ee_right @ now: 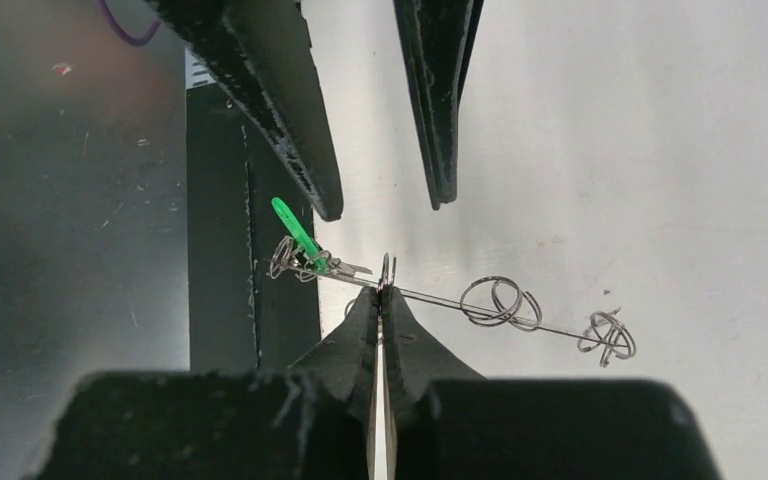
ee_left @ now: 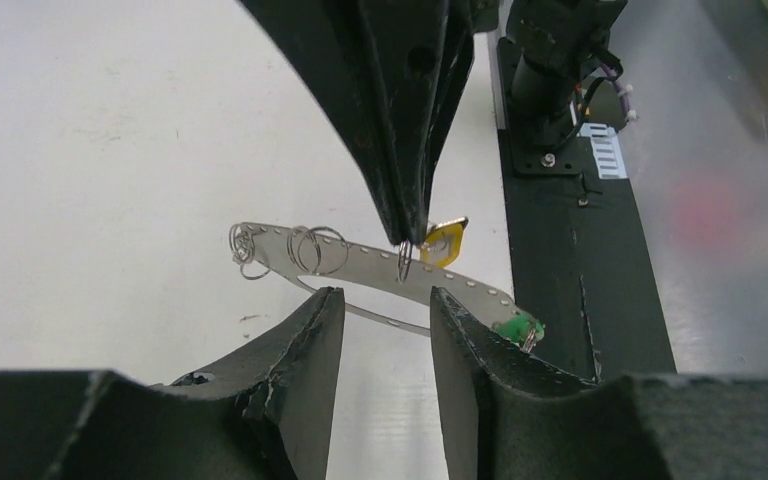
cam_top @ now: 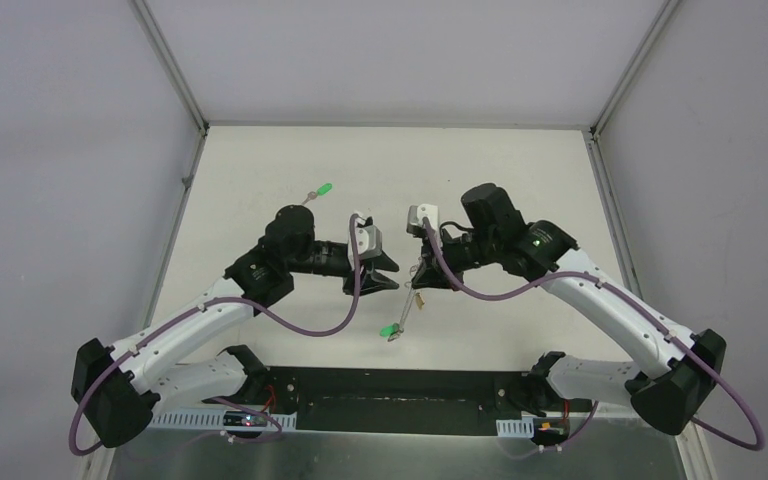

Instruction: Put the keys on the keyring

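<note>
My right gripper (ee_right: 380, 292) is shut on the keyring (ee_right: 430, 298), a thin grey metal band seen edge-on, with small wire rings (ee_right: 500, 300) threaded on it. From the band dangle a green key (ee_right: 295, 235) and a yellow-tan key (ee_left: 443, 240). In the left wrist view the band (ee_left: 360, 262) runs just beyond my left gripper (ee_left: 385, 305), which is open with nothing between its fingers. In the top view both grippers meet mid-table, left gripper (cam_top: 396, 272) facing right gripper (cam_top: 416, 282). A second green key (cam_top: 323, 188) lies loose on the table behind the left arm.
The black base plate (cam_top: 390, 385) of the arms lies along the near edge, under the hanging green key (cam_top: 388, 330). Metal frame posts (cam_top: 175, 70) and grey walls enclose the white table (cam_top: 480, 170).
</note>
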